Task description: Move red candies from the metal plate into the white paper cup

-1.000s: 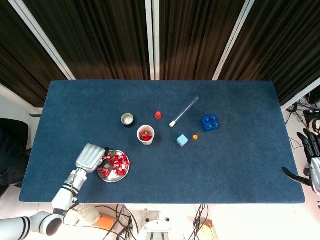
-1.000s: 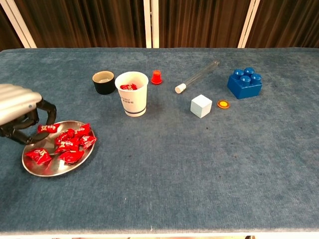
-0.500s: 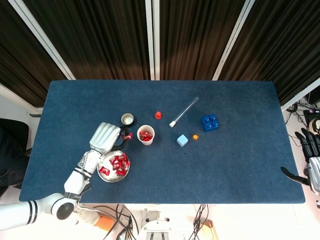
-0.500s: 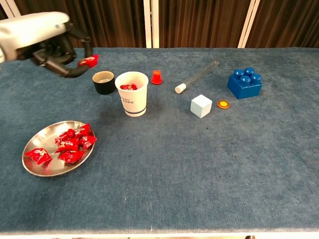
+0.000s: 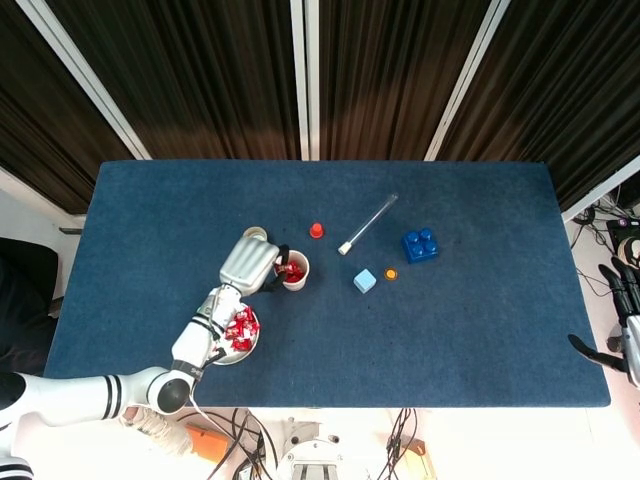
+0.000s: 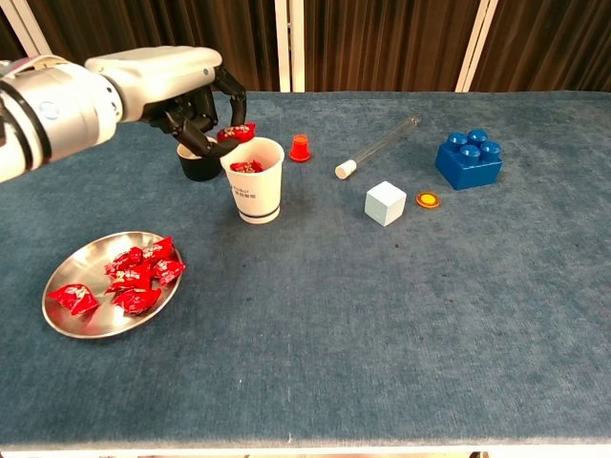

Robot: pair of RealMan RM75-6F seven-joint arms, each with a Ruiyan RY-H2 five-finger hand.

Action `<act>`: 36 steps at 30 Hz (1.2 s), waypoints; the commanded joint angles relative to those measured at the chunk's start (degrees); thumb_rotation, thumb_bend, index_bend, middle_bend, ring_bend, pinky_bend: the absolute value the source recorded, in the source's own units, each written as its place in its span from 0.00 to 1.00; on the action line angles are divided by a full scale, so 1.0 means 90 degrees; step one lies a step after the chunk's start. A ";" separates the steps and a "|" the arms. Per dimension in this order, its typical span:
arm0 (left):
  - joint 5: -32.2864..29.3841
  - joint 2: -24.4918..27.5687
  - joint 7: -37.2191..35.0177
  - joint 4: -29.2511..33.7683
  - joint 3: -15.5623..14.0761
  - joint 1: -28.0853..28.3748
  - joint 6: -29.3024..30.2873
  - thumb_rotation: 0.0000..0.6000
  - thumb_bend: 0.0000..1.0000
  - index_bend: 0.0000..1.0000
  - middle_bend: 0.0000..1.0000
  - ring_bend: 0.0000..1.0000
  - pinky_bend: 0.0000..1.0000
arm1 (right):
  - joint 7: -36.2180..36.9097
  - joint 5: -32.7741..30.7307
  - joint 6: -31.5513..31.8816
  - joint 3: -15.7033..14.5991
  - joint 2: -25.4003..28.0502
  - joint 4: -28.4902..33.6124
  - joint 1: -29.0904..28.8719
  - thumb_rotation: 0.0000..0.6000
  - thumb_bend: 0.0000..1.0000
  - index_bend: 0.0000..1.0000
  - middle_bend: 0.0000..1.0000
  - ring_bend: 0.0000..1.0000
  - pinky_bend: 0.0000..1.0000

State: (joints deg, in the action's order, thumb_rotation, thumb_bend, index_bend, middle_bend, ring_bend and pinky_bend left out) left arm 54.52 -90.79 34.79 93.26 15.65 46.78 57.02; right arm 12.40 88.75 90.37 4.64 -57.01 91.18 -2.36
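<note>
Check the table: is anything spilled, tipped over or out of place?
Nothing is spilled. The candies lie in the metal plate or the paper cup, which stands upright. The left hand holds one candy over the cup. Only the test tube lies on its side.

The left hand [image 6: 196,100] is hovering just above the left rim of the white paper cup [image 6: 254,181], pinching a red candy [image 6: 235,133] between its fingertips. More red candy is lying inside the cup. A small black cup [image 6: 198,164] is sitting just left of the white paper cup, partly behind the hand. The metal plate [image 6: 67,272] is resting nearer the camera and well left of the cup, carrying a cluster of red candies [image 6: 134,277]. A red cap [image 6: 300,148] is standing just right of the cup. Further right, a test tube [image 6: 378,146], a pale cube [image 6: 386,202], an orange disc [image 6: 429,199] and a blue brick [image 6: 470,158] are lying on the blue table [image 6: 382,324].
</note>
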 commanded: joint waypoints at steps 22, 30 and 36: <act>0.1442 0.1363 -0.0541 0.1125 -0.1473 -0.1342 0.1666 1.00 0.24 0.39 0.92 0.83 0.83 | 0.0150 0.0096 0.0024 0.0024 -0.0012 -0.0118 -0.0036 1.00 0.28 0.00 0.03 0.00 0.00; 0.2335 0.1558 -0.0724 0.0911 -0.2312 -0.1899 0.1788 1.00 0.22 0.41 0.92 0.83 0.83 | 0.0118 0.0126 -0.0054 0.0029 -0.0038 -0.0106 -0.0111 1.00 0.28 0.00 0.03 0.00 0.00; 0.2662 0.1545 -0.0662 0.0787 -0.2618 -0.2041 0.1558 1.00 0.22 0.41 0.93 0.83 0.83 | 0.0095 0.0128 -0.0074 0.0022 -0.0056 -0.0084 -0.0127 1.00 0.28 0.00 0.03 0.00 0.00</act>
State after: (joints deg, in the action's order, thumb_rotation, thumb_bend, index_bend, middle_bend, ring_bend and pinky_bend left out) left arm 78.16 -76.86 28.74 100.61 -7.63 28.71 71.43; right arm 13.25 89.89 89.71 4.84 -57.52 90.42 -3.50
